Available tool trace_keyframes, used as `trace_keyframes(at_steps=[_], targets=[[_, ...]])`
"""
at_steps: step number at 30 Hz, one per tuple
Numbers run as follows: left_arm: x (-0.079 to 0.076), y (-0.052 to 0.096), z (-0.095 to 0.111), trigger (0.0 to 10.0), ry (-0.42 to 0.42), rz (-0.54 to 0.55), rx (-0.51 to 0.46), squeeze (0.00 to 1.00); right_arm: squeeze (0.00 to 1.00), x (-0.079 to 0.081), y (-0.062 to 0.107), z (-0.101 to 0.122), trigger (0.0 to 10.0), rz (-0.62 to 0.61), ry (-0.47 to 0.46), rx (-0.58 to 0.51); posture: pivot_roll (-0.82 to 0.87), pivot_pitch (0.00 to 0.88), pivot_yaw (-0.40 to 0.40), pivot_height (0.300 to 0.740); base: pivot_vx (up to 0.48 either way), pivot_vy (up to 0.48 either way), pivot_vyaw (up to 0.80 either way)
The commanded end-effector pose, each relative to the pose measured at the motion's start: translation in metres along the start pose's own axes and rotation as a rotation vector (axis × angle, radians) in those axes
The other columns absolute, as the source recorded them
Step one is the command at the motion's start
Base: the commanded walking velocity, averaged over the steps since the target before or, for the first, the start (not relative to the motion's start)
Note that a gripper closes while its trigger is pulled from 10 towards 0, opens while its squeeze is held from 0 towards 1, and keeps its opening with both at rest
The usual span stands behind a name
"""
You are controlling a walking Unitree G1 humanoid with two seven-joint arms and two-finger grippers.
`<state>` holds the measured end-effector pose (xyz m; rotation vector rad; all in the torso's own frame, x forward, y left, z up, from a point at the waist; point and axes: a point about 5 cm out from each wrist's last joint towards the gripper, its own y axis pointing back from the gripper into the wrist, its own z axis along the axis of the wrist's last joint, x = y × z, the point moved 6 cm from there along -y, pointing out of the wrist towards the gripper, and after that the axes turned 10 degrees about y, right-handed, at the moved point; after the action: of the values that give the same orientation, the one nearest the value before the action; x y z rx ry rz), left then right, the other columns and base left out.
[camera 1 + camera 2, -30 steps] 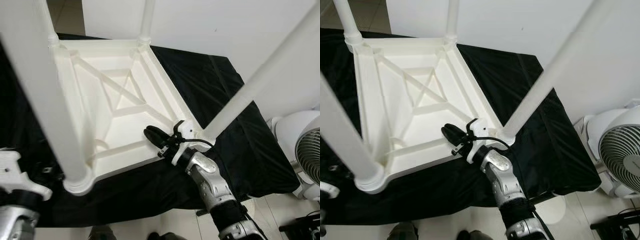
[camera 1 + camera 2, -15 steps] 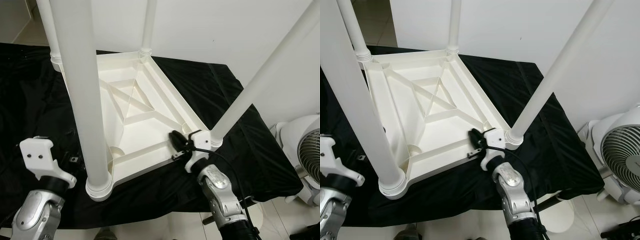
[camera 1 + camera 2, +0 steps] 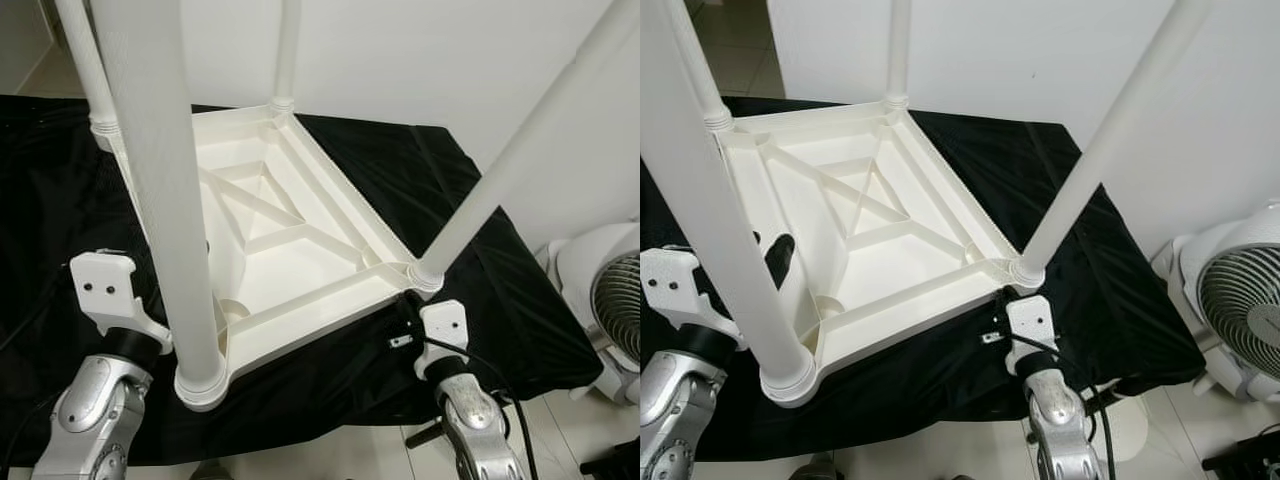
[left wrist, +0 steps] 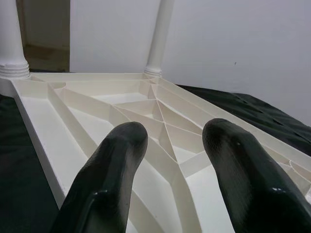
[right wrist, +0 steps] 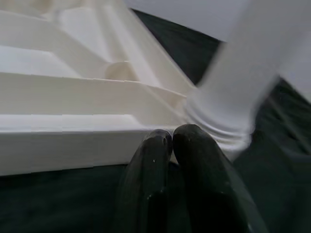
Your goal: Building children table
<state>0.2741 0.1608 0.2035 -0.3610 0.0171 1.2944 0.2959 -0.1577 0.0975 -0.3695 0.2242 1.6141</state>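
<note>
Nearest the camera, the two silver arms rose from the lower corners of the head views. The right gripper (image 5: 170, 145) sat just outside the near right corner of the upturned white plastic children's table (image 3: 290, 250), low against the black cloth (image 3: 500, 300) below the table's rim. Its two black fingers (image 5: 194, 170) were pressed together with nothing between them, their tips close to the outer wall of the rim, beside the ribbed collar of the near right white leg (image 3: 520, 160); whether the tips touched the wall could not be told.

The left gripper (image 4: 172, 141) was on the near left side, behind the thick near left white leg (image 3: 710, 230) as the head saw it. Its fingers (image 3: 778, 262) were spread well apart and held nothing, reaching over the table's left edge and pointing along the ribbed underside toward the far corner.

The table lay upside down on the desk draped in that black cloth, its four round legs standing upright from the corners. The underside showed crossed stiffening ribs around a central rectangle (image 3: 865, 205). The two far legs (image 3: 287, 50) stood at the back corners.

To the right, beyond the desk's edge, a white round fan (image 3: 1230, 310) stood on the pale floor. A plain white wall (image 3: 420, 60) closed the scene behind.
</note>
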Motion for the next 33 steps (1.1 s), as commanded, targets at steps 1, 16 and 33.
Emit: trace_keyframes(at_steps=[1,16,33], targets=[[-0.004,-0.003,-0.006,10.0,0.003,-0.031,0.021,0.00,0.00,-0.021,0.006,-0.009,10.0,-0.101,0.020,0.046,0.19,0.065,-0.107,0.740,0.000,0.000,0.00],[-0.004,-0.014,-0.001,10.0,-0.001,-0.035,-0.013,0.00,0.00,-0.044,-0.006,-0.021,10.0,-0.233,-0.067,0.133,0.18,0.061,-0.119,0.740,0.000,0.000,0.00],[-0.006,-0.013,0.008,10.0,-0.013,-0.036,-0.036,0.00,0.00,-0.047,-0.064,0.000,10.0,-0.254,-0.267,0.065,0.23,0.060,-0.125,0.740,0.000,0.000,0.00]])
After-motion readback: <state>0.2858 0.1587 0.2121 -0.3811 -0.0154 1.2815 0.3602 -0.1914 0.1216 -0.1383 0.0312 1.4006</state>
